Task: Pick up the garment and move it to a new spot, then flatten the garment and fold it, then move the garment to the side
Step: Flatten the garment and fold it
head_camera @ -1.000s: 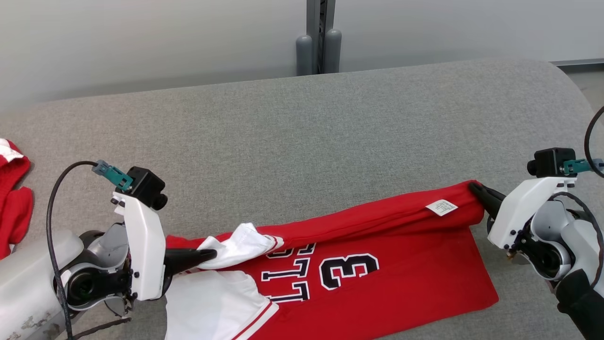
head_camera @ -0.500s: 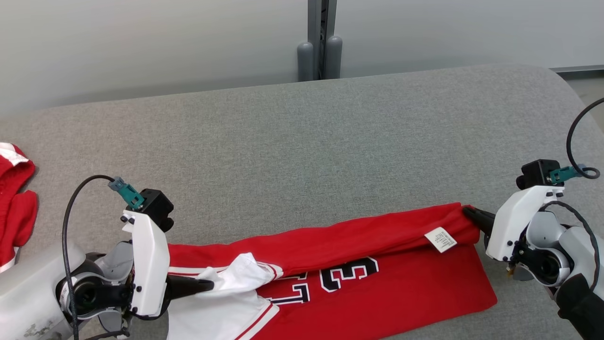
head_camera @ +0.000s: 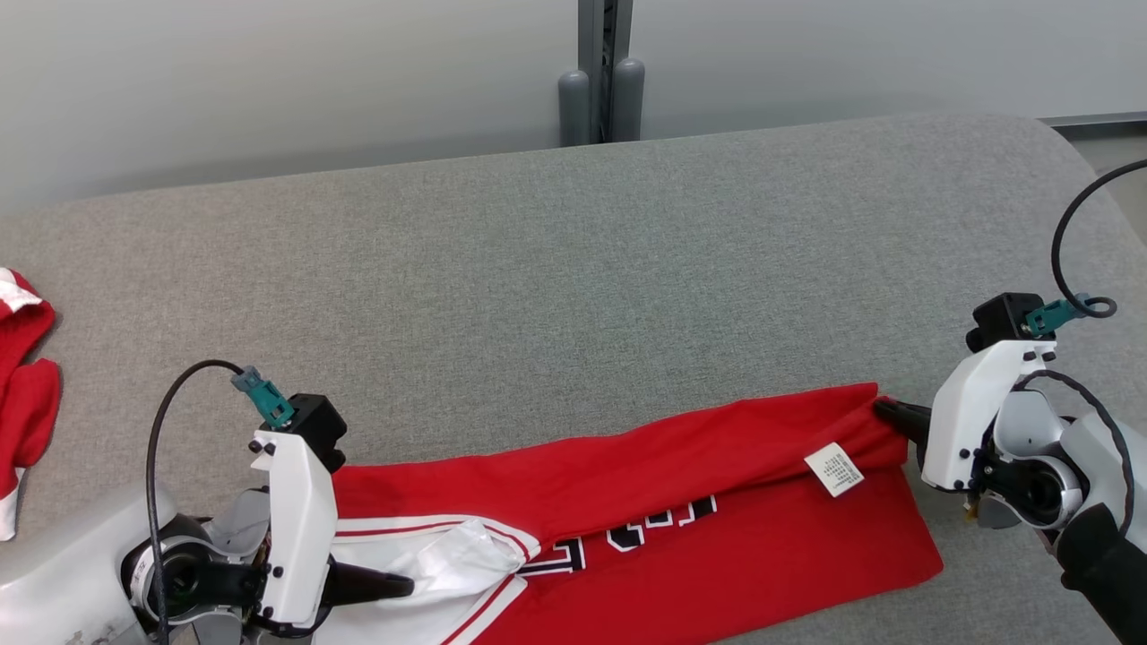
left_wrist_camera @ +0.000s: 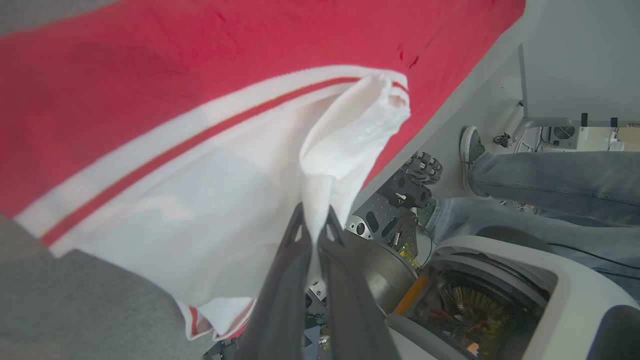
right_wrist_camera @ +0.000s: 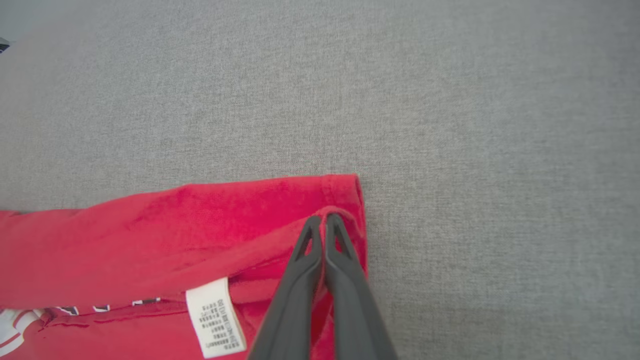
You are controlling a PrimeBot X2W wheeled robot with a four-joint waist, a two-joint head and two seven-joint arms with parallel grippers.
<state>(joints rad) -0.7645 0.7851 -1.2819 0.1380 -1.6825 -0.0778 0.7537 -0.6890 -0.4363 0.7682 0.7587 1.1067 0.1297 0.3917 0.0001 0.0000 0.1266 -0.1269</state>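
Left gripper is clamping the white sleeve of the jersey. Right gripper is clenching the red hem corner. I'm holding both ends so the upper layer is spanning taut between them, I judge for laying it over the lettering. Jersey is lying half-folded at the table's near edge. Another red garment is sitting well apart, far left.

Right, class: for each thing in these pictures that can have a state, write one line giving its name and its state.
red jersey, part folded, far edge doubled over its print, on the grey table.
left gripper, shut on the red jersey's white sleeve.
right gripper, shut on the red jersey's hem corner.
care label, exposed on the fold.
second red garment, crumpled, untouched.
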